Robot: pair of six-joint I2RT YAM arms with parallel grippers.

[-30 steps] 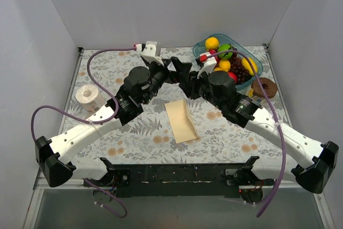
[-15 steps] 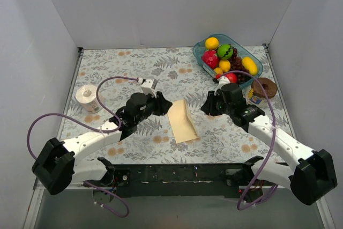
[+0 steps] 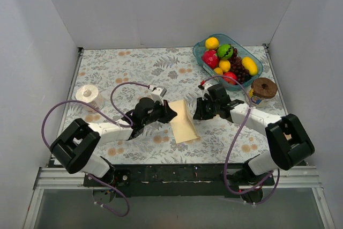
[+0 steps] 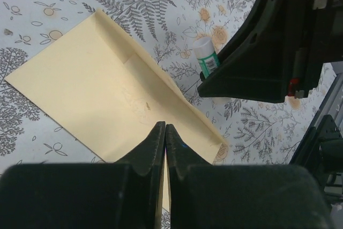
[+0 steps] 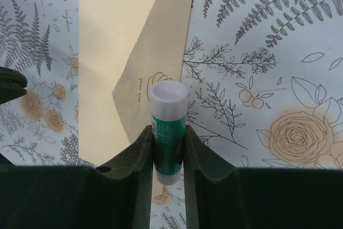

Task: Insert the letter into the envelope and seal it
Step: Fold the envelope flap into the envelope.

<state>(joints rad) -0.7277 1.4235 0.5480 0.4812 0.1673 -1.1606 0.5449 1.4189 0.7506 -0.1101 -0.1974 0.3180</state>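
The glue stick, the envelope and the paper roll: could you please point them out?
glue stick point(image 5: 169, 130), right wrist view, green label.
envelope point(image 4: 99, 97), left wrist view, flat face.
paper roll point(image 3: 89, 96), top external view, top end.

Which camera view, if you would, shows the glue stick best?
The right wrist view: the glue stick stands centred, clamped in the right gripper. The left wrist view shows only its white end and some green label; from above I cannot make it out.

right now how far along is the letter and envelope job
Done, it seems: no loose letter in view, so it is probably inside the envelope. In hand: the right pincer grips a glue stick beside the flap; the left pincer is shut, empty, over the envelope. Left: gluing and pressing the flap; whether it is stuck I cannot tell.
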